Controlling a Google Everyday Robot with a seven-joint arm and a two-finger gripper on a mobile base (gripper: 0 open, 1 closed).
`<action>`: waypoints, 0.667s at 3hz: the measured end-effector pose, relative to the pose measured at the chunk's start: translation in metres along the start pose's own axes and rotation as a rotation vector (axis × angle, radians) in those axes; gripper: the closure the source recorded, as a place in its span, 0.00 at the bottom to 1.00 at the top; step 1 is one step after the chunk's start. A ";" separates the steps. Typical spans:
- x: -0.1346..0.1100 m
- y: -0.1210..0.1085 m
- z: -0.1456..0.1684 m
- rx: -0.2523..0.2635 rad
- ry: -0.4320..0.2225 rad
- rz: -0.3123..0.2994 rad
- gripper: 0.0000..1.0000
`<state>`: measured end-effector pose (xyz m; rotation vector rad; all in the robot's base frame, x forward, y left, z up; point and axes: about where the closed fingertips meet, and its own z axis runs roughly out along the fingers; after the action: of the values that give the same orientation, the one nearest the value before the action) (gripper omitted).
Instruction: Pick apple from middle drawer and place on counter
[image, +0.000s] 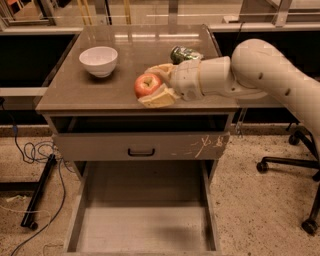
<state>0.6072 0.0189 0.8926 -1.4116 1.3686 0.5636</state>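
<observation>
My gripper (150, 86) over counter (75, 92), front centre; arm stretches in from right. Apple (147, 85) between its fingers, one behind, one before. Can't tell if apple touches counter. Bowl (98, 60) on counter, back left, well apart from apple. Can (185, 54) on counter, back right, just behind gripper's wrist. Under counter I see drawer front (100, 147). Below that, middle drawer (142, 225) pulled out toward me. Cables (30, 150) on floor left of cabinet, chair base (300, 170) on floor at right.
</observation>
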 end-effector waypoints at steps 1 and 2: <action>0.004 -0.027 0.031 -0.043 0.012 0.004 1.00; 0.013 -0.051 0.054 -0.056 0.030 0.020 1.00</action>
<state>0.6740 0.0513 0.8800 -1.4575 1.4018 0.5998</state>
